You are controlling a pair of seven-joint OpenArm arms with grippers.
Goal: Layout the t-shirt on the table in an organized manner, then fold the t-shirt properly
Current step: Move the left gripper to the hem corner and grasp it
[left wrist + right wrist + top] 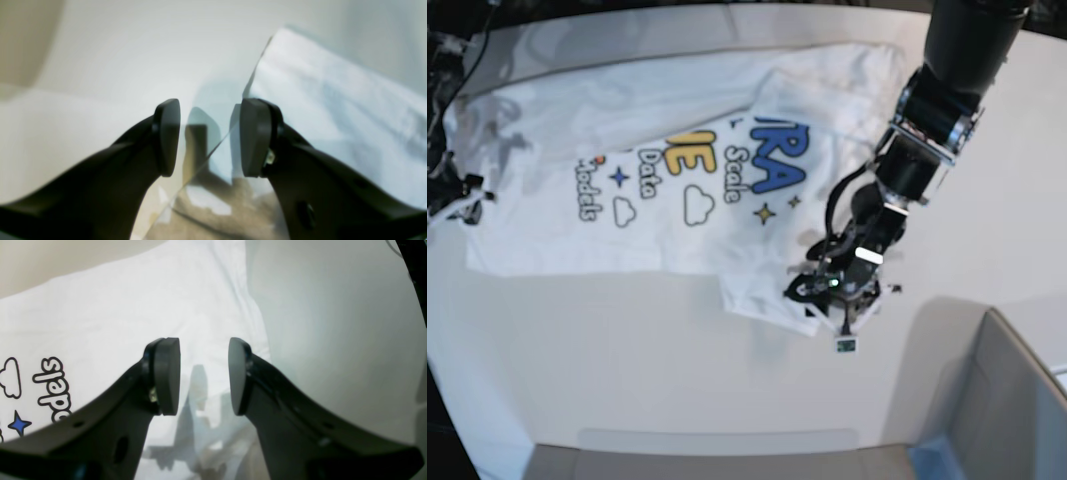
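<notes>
Robot lab bench, plain white table (677, 380), mounted arm (927, 120)

One t-shirt (657, 170), one table (677, 370), two claws: left (208, 136), right (204, 376).

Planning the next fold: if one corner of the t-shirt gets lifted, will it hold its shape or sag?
The t-shirt is probably floppy: its cloth lies wrinkled, one part folded over. Lifted by a corner, it would likely sag. It may slide easily on the smooth table.

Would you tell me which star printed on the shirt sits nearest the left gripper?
The yellow star on the shirt, just below the big blue letters, is nearest the left gripper; the blue star lies far across.
</notes>
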